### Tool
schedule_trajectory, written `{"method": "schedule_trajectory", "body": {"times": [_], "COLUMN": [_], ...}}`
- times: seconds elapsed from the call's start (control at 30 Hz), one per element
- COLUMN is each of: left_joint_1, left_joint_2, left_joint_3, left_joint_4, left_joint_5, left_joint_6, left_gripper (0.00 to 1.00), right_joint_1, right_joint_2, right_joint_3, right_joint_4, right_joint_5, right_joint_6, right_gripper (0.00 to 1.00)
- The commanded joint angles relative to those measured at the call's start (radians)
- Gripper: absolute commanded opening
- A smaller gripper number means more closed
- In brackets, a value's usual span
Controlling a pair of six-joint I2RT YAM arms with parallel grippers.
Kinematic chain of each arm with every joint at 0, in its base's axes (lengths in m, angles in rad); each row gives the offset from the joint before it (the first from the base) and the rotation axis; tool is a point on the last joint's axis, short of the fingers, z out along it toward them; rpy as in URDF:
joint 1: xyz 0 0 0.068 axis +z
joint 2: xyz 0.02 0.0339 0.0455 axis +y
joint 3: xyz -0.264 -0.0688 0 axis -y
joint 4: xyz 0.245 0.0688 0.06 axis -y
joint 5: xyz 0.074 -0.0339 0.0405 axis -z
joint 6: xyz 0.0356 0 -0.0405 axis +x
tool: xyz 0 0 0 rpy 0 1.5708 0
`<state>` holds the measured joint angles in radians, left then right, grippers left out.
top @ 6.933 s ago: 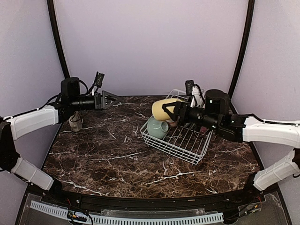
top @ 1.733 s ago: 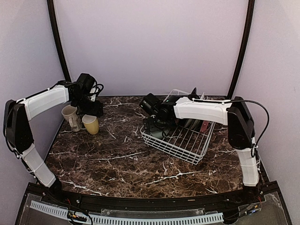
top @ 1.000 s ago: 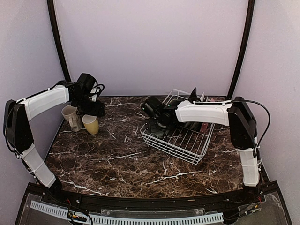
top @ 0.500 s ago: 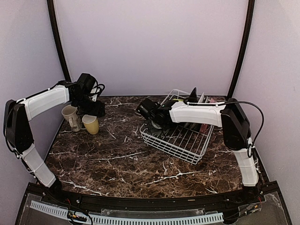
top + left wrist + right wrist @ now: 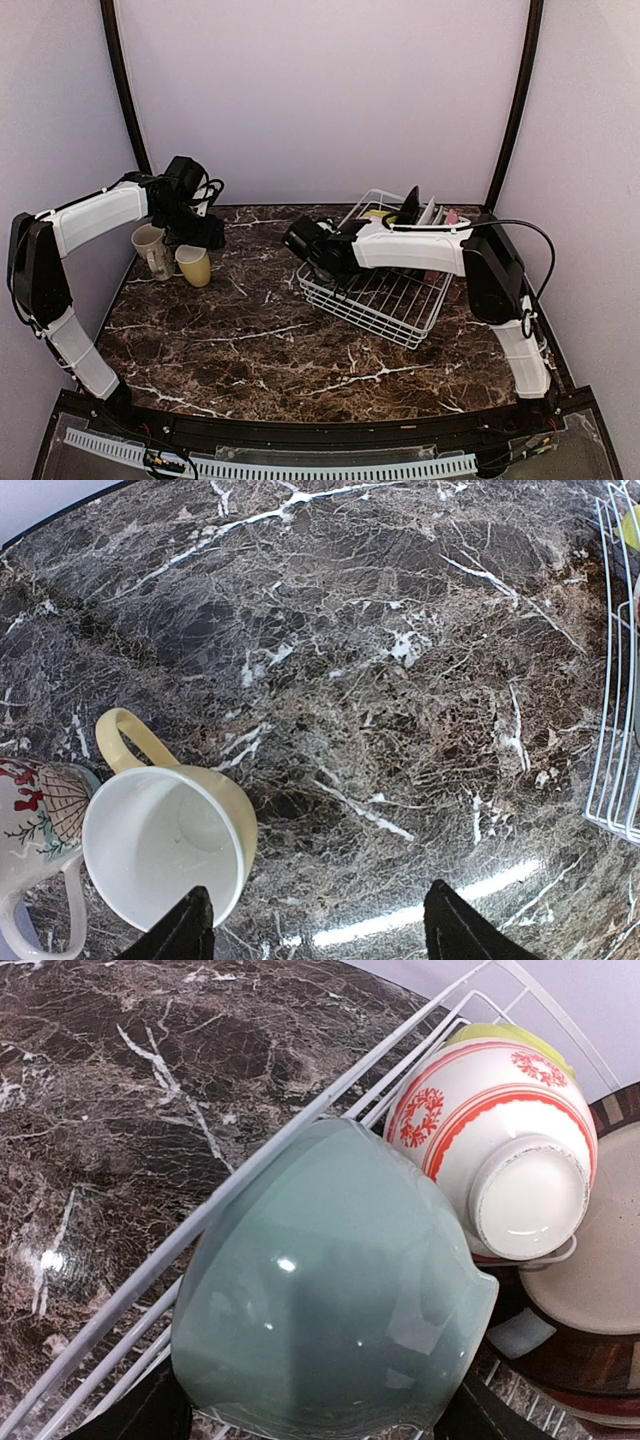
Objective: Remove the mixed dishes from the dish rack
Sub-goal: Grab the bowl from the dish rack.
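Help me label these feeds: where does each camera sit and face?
Top external: above and behind the bases, facing down over the dark marble table; white left arm and right arm show.
Left wrist: on that arm, facing down at a yellow ceramic mug; left end effector fingertips at bottom.
Right wrist: on its arm, facing a mint ceramic bowl in the white wire dish rack; right end effector fingertips flank it.
Shared: top and left wrist both show mug and rack.
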<state>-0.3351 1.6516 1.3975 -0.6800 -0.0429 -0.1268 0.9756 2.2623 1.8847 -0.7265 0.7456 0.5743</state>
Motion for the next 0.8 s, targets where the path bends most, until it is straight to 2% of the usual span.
{"method": "schedule_trajectory", "body": {"times": [0.0,0.1,0.2,0.3,0.43,0.77], "left_joint_1": [-0.004,-0.004,-0.004,-0.004,-0.005,-0.006], "left_joint_2": [-0.033,-0.030,-0.032,-0.029,-0.032,-0.030], "left_joint_3": [-0.023,-0.020,-0.021,-0.021,-0.023,-0.024], "left_joint_4": [-0.001,-0.002,-0.003,-0.003,0.000,0.003], "left_joint_5": [0.006,0.006,0.009,0.006,0.018,0.016], "left_joint_6": [-0.007,-0.007,-0.007,-0.005,-0.007,-0.004], "left_gripper": [0.71,0.71,0.71,0.71,0.71,0.71], "right_joint_1": [-0.010,-0.003,0.004,0.010,0.014,0.016], "right_joint_2": [-0.012,-0.039,-0.075,-0.125,-0.185,-0.307], "right_joint_3": [-0.029,-0.055,-0.080,-0.124,-0.182,-0.234], "right_joint_4": [0.069,0.074,0.073,0.113,0.178,0.178], "right_joint_5": [-0.004,0.003,-0.004,-0.043,-0.069,-0.135], "right_joint_6": [-0.007,-0.005,-0.005,-0.030,-0.044,-0.005], "right_gripper": [0.70,0.67,0.59,0.45,0.42,0.20]}}
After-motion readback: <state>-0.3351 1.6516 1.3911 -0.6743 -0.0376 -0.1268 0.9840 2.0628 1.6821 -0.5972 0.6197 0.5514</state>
